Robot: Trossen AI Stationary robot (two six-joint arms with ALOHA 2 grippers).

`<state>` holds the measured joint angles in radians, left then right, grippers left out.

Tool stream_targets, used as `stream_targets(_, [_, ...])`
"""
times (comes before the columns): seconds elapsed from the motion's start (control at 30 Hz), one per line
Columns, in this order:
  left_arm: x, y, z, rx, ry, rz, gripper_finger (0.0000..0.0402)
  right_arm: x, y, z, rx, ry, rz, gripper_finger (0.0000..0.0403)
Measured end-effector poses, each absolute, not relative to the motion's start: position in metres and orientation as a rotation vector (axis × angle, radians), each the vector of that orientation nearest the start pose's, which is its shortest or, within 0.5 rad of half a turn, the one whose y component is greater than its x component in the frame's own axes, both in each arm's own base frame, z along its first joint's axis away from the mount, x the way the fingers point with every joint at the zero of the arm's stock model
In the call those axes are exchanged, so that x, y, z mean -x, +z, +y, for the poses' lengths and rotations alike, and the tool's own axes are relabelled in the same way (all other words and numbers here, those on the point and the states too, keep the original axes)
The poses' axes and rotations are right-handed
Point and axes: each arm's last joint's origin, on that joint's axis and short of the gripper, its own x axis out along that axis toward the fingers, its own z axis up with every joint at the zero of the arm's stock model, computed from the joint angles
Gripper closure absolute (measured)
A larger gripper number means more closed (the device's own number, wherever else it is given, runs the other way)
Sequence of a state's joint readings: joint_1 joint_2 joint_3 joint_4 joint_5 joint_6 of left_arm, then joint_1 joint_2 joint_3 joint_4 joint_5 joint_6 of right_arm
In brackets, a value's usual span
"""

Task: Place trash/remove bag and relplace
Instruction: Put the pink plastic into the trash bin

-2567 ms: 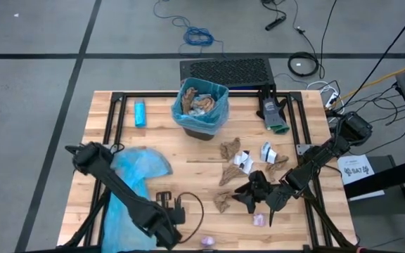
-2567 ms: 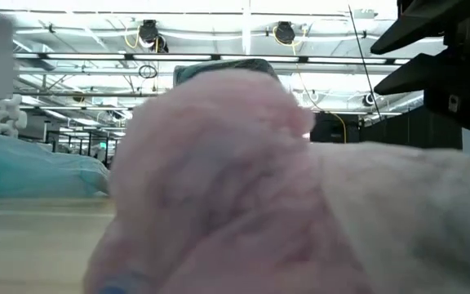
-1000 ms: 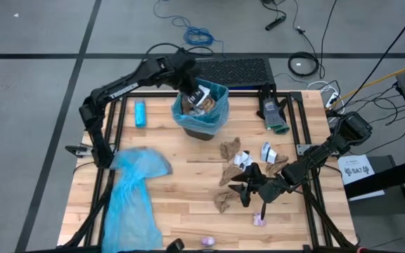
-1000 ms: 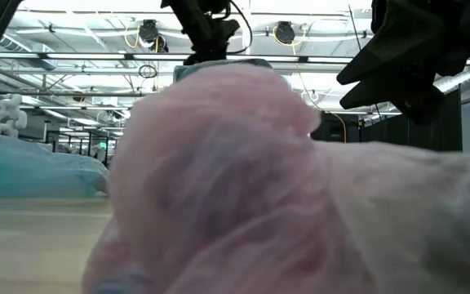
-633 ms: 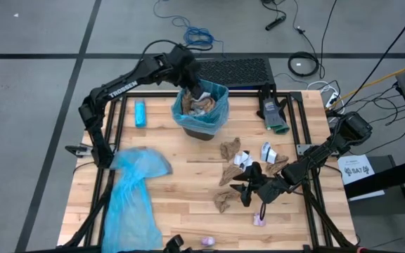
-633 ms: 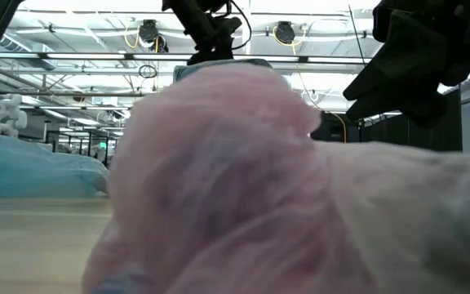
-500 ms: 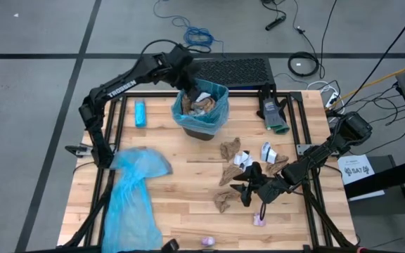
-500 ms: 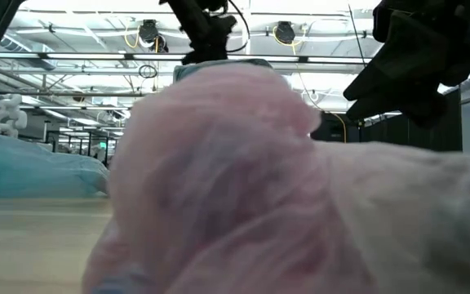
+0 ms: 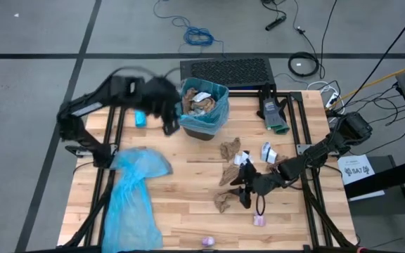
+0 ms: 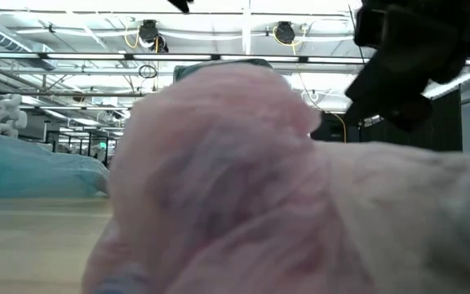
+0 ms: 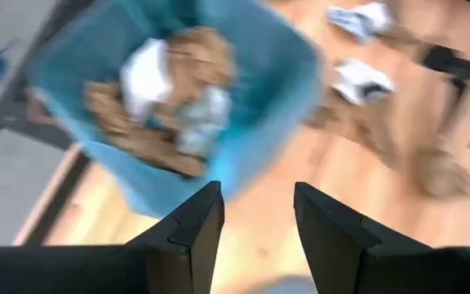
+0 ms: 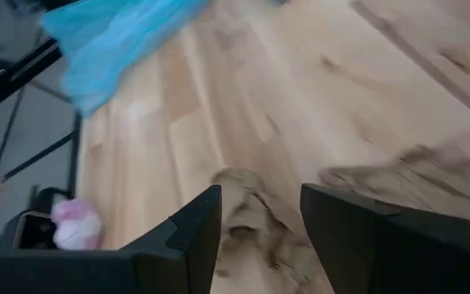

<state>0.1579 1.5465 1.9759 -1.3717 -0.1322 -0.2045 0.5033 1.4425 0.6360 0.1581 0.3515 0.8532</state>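
Note:
The bin [image 9: 215,116], lined with a blue bag [image 11: 268,90], stands at the table's far middle and holds brown and white trash [image 9: 201,102]. My left gripper [image 9: 169,126] hangs open and blurred just left of the bin, with nothing between its fingers [image 11: 198,224]. More trash lies right of centre: brown wads [image 9: 229,149], white bits [image 9: 267,151] and a pink wrapper [image 9: 259,220]. My right gripper [image 9: 243,193] is open and low over the table, just short of a brown wad [image 12: 247,216]. A spare blue bag [image 9: 136,190] lies flat at the near left.
A black mesh crate [image 9: 227,70] stands behind the bin. A small blue oblong [image 9: 140,118] lies at the far left and a green-cuffed work glove at the far right. Another pink wrapper [image 10: 219,180], close to the low camera, blocks most of that view.
My left gripper held a white scrap over the bin and has let it go; the scrap now lies in the bin. The gripper has then swung quickly away from the bin, toward the table's left and near side. My right gripper has stayed by the brown wad.

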Motion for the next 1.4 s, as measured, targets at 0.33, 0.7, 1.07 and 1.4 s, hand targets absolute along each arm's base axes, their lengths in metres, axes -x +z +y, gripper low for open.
stream_targets(0.33, [-0.262,0.373,-0.05,0.208,0.354,1.005,0.0246,-0.269,0.227,0.135,-0.398,-0.026,0.624,0.0243])
stream_targets(0.7, [-0.247,0.261,-0.112,0.333,0.331,1.08,0.0246,-0.297,0.259,0.175,-0.314,-0.026,0.77,0.0243])
stream_targets(1.07, [-0.212,0.197,-0.135,0.408,0.373,1.149,0.0246,-0.35,0.248,0.234,-0.273,0.046,0.954,0.0243])
stream_targets(1.4, [-0.192,0.17,-0.145,0.468,0.377,1.147,0.0246,-0.376,0.207,0.268,-0.277,0.095,1.063,0.0243])
